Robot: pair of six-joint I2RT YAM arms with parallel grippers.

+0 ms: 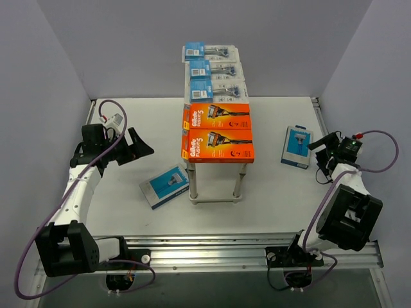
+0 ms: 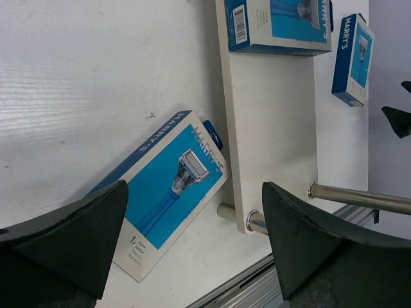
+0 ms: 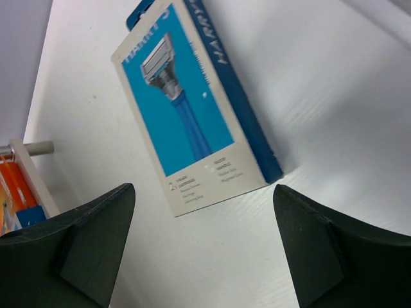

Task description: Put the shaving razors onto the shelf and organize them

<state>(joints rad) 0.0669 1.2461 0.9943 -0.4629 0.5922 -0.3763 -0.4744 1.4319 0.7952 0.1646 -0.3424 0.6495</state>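
On the shelf (image 2: 273,128) I count three blister packs (image 1: 215,70), two orange boxes (image 1: 218,119), and one blue box (image 2: 276,25) on its lower tier. Two more blue boxes (image 1: 166,186) lie on the table (image 1: 270,192). Left gripper (image 2: 192,224) and right gripper (image 3: 202,231) gape wide, empty.

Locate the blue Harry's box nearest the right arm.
In the top view, the blue Harry's box lies flat on the table at the right, between the shelf and the open right hand.

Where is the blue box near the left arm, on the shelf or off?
Off: the blue box lies flat on the table beside the shelf.
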